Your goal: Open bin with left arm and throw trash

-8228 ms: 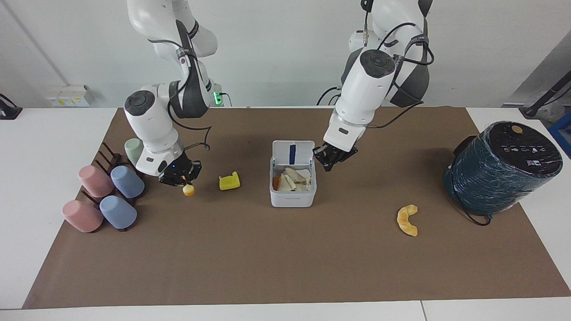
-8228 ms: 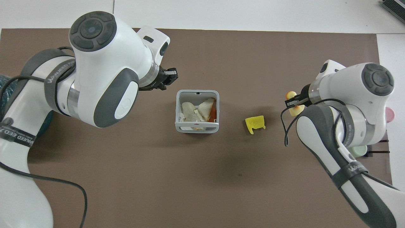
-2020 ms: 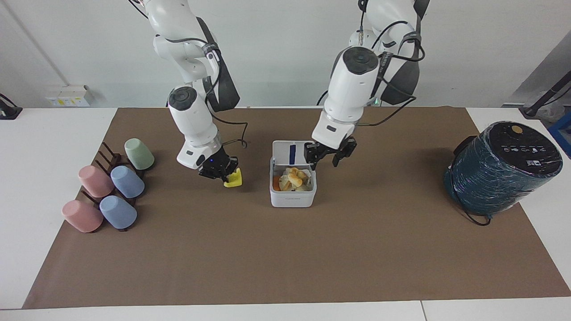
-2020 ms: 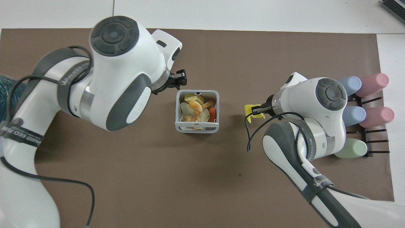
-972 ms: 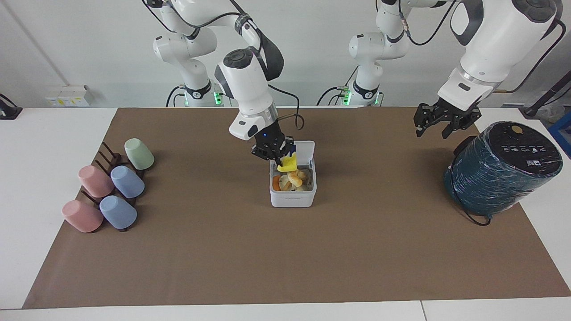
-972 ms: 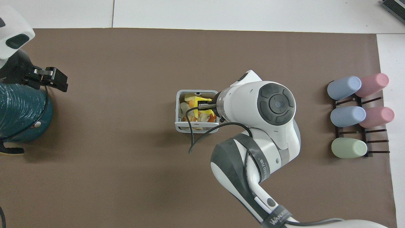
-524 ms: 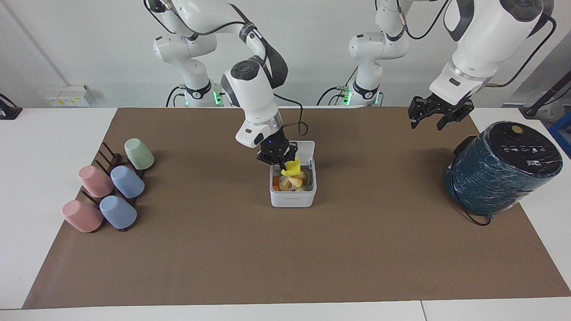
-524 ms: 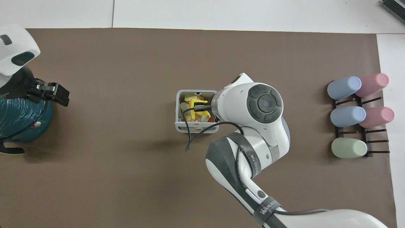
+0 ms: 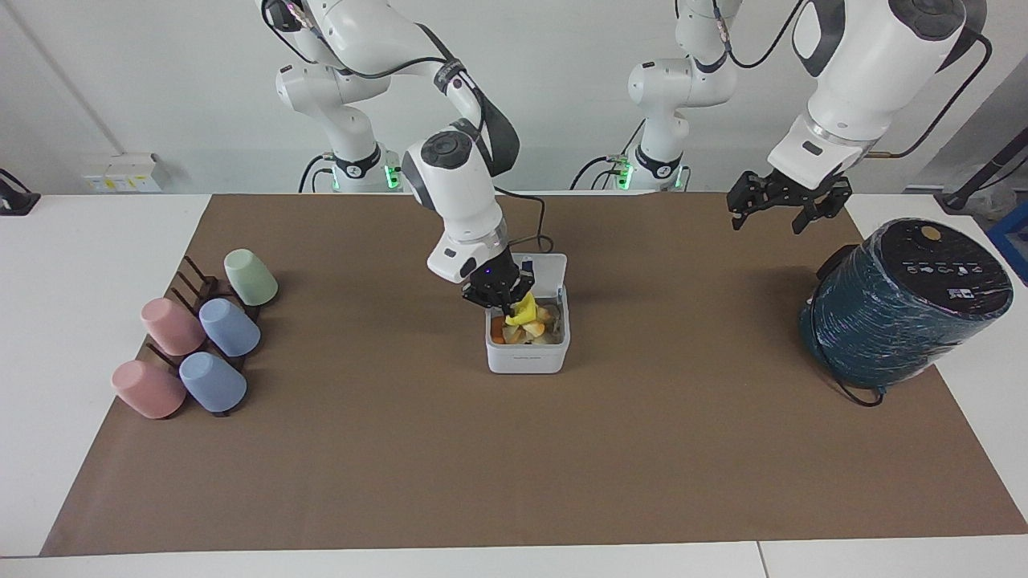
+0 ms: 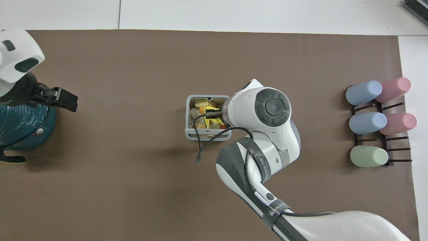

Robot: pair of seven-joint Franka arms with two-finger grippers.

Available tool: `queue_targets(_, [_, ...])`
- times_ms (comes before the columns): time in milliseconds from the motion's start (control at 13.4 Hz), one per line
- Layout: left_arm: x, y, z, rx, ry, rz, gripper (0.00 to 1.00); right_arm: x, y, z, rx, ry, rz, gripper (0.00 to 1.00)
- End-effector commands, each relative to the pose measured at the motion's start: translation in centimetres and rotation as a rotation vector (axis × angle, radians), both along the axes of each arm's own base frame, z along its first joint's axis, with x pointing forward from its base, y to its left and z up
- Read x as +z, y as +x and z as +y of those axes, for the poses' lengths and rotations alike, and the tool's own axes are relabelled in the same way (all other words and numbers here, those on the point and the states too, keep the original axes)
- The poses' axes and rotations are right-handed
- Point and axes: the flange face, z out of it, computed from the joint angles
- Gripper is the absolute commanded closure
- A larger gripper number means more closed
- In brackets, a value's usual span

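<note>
The white bin [image 9: 527,356] stands mid-mat with its lid [image 9: 551,267] tipped up and open on the side nearer the robots. Inside lie the croissant and toast-like pieces of trash [image 9: 536,331]. My right gripper [image 9: 511,303] reaches down into the bin's mouth, shut on the yellow notched block [image 9: 526,311]. In the overhead view the right wrist covers part of the bin [image 10: 207,137]. My left gripper [image 9: 767,217] hangs open and empty in the air over the mat, beside the teal cylinder, and it also shows in the overhead view [image 10: 66,99].
A big dark teal cylinder [image 9: 899,309] with a black top sits at the left arm's end of the mat. A dark rack with several pastel cups [image 9: 201,337] lies at the right arm's end. The brown mat [image 9: 514,466] covers the table's middle.
The right gripper has lowered the yellow block a little deeper into the bin. The raised left gripper has drifted slightly toward the table's middle.
</note>
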Motion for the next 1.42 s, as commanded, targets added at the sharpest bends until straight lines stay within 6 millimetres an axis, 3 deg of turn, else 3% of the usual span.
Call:
queue_targets(0, [0.2,-0.5,0.0,-0.016,0.017,-0.041,0.00,-0.9,0.4,0.0,0.002,-0.005,-0.017,1.00])
queue_targets(75, [0.2,-0.4,0.2,-0.014,0.017,-0.045,0.00,-0.8,0.4,0.0,0.002,-0.004,-0.018,0.92])
queue_targets(374, [0.3,-0.1,0.1,-0.013,0.013,-0.071,0.00,-0.8,0.4,0.0,0.000,-0.005,-0.015,0.11])
queue_targets(449, [0.3,0.0,0.1,-0.013,0.013,-0.071,0.00,-0.3,0.5,0.2,0.001,-0.002,-0.020,0.00])
queue_targets(598, [0.2,-0.1,0.1,-0.006,0.012,-0.067,0.00,1.0,0.4,0.1,0.000,0.001,-0.030,0.00])
queue_targets(972, [0.2,-0.1,0.1,-0.002,0.012,-0.068,0.00,7.6,1.4,-0.6,-0.015,0.016,-0.047,0.00])
queue_targets(1122, [0.2,-0.1,0.1,-0.005,0.012,-0.070,0.00,10.0,2.0,-2.9,-0.045,0.017,-0.078,0.00])
queue_targets(1346, [0.2,0.0,0.3,-0.001,0.011,-0.074,0.00,13.7,2.9,-9.2,-0.107,-0.022,-0.095,0.00])
